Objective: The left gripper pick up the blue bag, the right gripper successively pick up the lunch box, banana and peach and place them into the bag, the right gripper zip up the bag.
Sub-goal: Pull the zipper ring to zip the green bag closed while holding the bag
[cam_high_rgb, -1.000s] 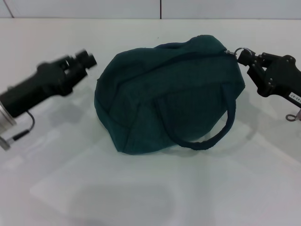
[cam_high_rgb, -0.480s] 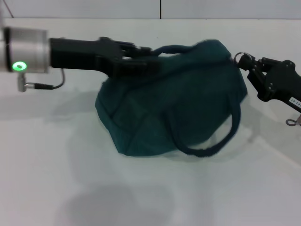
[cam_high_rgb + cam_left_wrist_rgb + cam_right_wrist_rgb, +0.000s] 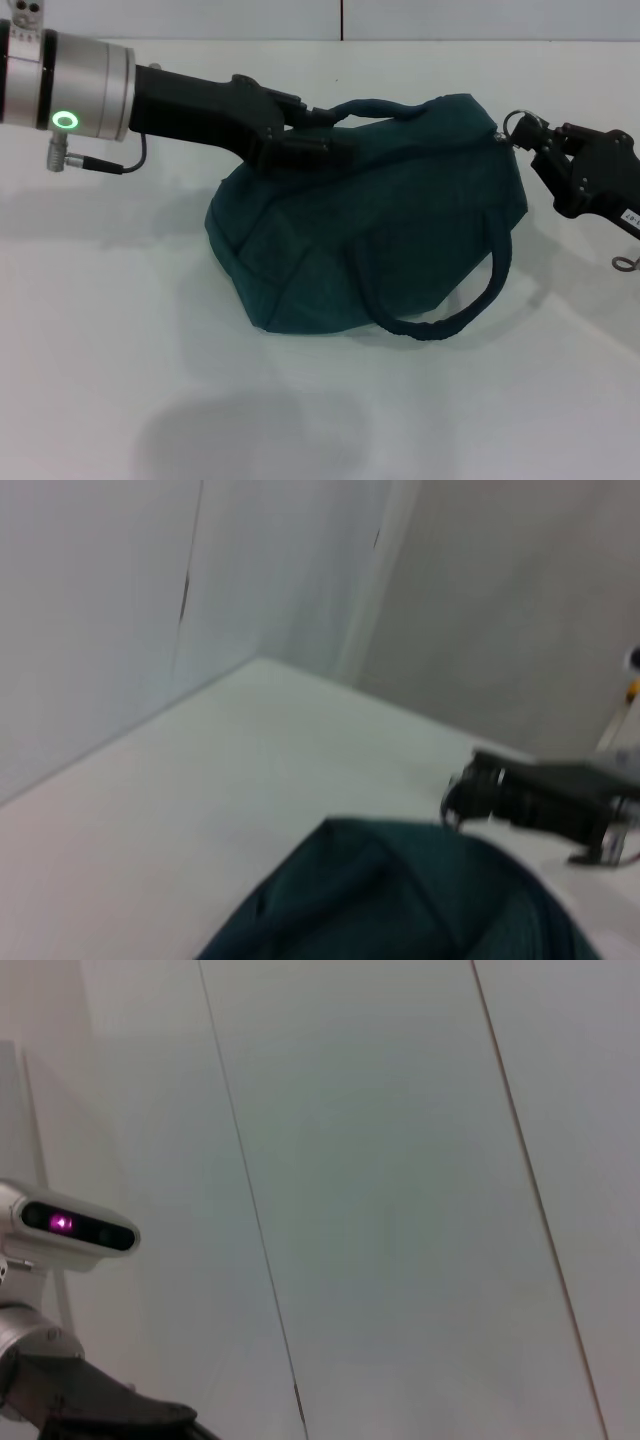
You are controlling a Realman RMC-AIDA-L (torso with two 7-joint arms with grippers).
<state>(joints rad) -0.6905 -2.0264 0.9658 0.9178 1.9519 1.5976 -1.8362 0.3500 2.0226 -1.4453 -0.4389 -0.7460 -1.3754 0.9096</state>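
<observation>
Compared with half a second earlier, we find the left gripper (image 3: 318, 135) advanced slightly farther over the blue bag (image 3: 370, 220), its fingers part open around the rear handle (image 3: 375, 106) where that loop meets the bag's top, while the bag's top has risen a little. At the opposite end, the right gripper (image 3: 530, 135) sits against the silver ring zipper pull (image 3: 517, 121) at the bag's upper right corner; we cannot tell whether its jaws are closed on the ring. A white label with dark characters shows on the right gripper body (image 3: 632, 214), but we cannot read it. A green ring light (image 3: 66, 121) glows on the silver wrist collar of the left arm. In the left wrist view, we see the bag's teal fabric (image 3: 400, 900) in the foreground and the right gripper (image 3: 460, 790) beyond it, with the table's far edge meeting the wall (image 3: 250, 660). In the right wrist view, we see only wall panels, a white camera housing with a magenta light (image 3: 62, 1223) and a dark part of an arm; the bag does not appear there. The bag rests on the white table (image 3: 320, 400), its front handle (image 3: 450, 310) drooping onto the surface, with bare table on the near side.
</observation>
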